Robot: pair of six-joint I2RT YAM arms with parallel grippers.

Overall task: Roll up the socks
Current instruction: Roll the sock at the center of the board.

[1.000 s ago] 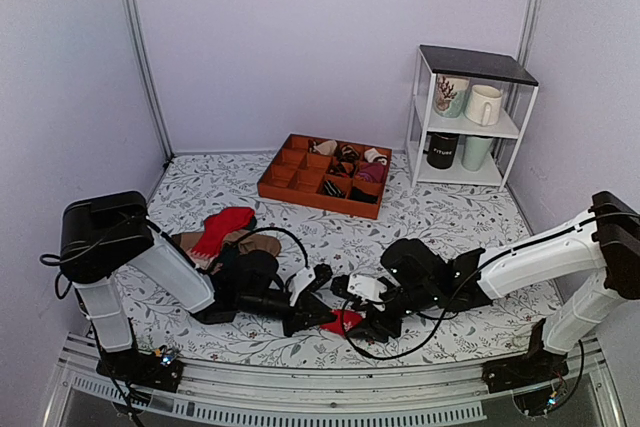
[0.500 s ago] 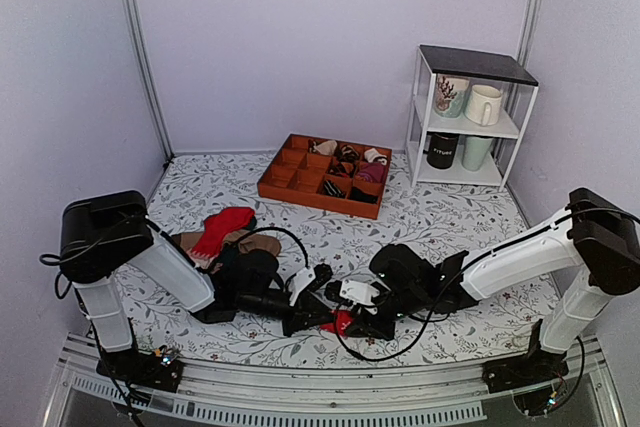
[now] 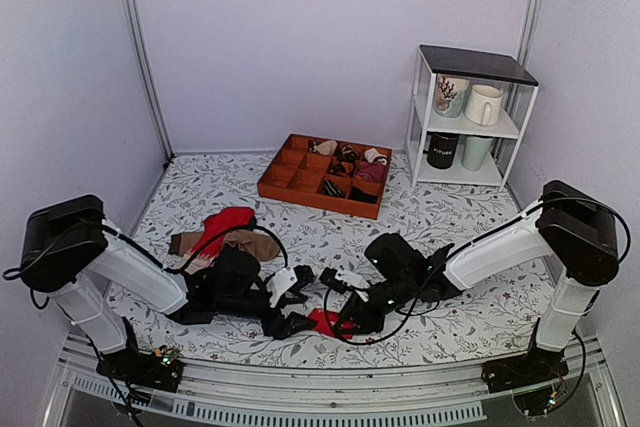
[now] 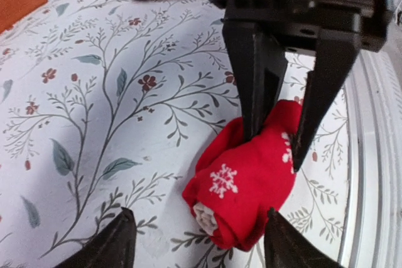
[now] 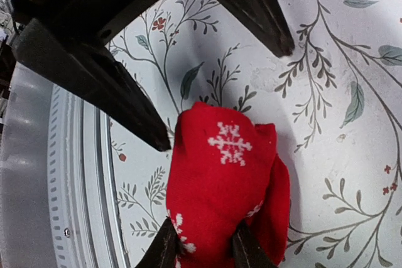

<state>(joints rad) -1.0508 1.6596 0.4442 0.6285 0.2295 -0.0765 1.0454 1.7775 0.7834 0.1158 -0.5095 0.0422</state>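
Observation:
The socks (image 4: pixel 242 189) are a fist-sized red bundle with white snowflake marks, and a whitish cuff shows at one end. They lie on the flowered table near its front edge (image 3: pixel 322 321). My right gripper (image 5: pixel 204 250) is shut on the bundle's end (image 5: pixel 220 180), and its two dark fingers pinch the red cloth from above in the left wrist view (image 4: pixel 274 147). My left gripper (image 4: pixel 201 246) stands open with its fingertips either side of the bundle's near end, not gripping it. From above the two grippers (image 3: pixel 308 299) (image 3: pixel 338 317) face each other over the bundle.
A heap of red, brown and beige socks (image 3: pixel 228 232) lies behind the left arm. An orange compartment tray (image 3: pixel 283 175) with rolled bundles sits at the back. A white shelf with mugs (image 3: pixel 467 112) stands at the back right. The metal rail (image 3: pixel 330 399) runs close in front.
My left gripper has opened, let go of the bundle and drawn back a little to the left. My right gripper has moved left and shut on the bundle.

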